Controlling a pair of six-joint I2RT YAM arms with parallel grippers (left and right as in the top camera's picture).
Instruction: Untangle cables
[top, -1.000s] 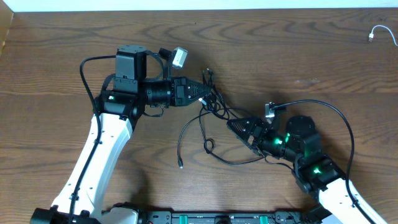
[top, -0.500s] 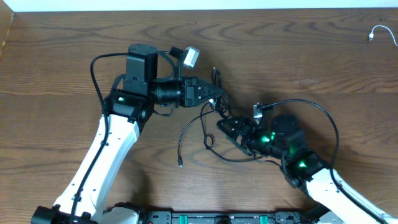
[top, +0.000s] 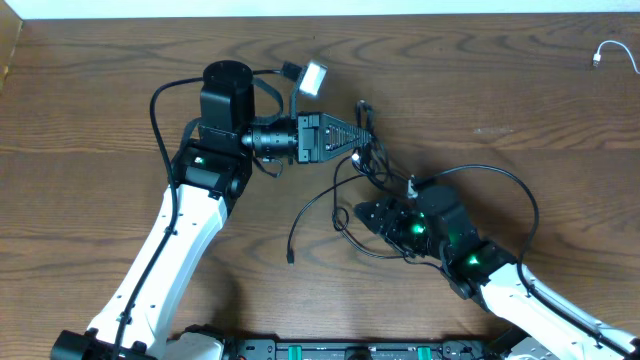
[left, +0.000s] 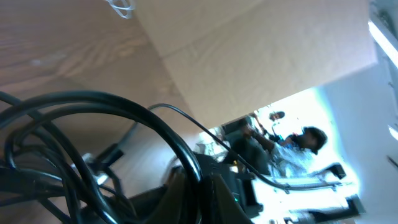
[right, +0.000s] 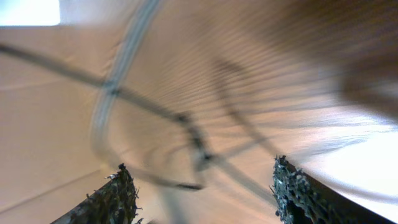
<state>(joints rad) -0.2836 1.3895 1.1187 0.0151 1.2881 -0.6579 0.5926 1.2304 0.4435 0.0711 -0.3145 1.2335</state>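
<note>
My left pincer (top: 364, 134) has swung toward the right along the far half of the desk (top: 110, 60) and sits higher over it than a second ago. It is clenched, and the black cables (top: 372, 165) rise to its tip, so I judge that it grasps them. Their loose plug end (top: 290, 262) lies where it lay before, near the desk's near edge, so the strand running up from it has drawn out into a longer arc. I read that as slack coming out of the tangle, which helps.

My right pincer (top: 362, 212) has slid left, in under the knot, just beside the low loop. In its own camera the fingers (right: 115, 199) stand wide apart with a blurred strand (right: 186, 127) crossing ahead of them. It is released and grips nothing yet, though the gap looks to be narrowing.

The white cable (top: 604, 50) lies untouched by the far right corner, well apart from the rest and partly cut off by the frame.

My left wrist camera shows thick dark loops (left: 155, 121) up close and my closed fingertips, with a cable running down into them. The right wrist view is smeared by motion. I cannot tell how many strands cross in the knot.
</note>
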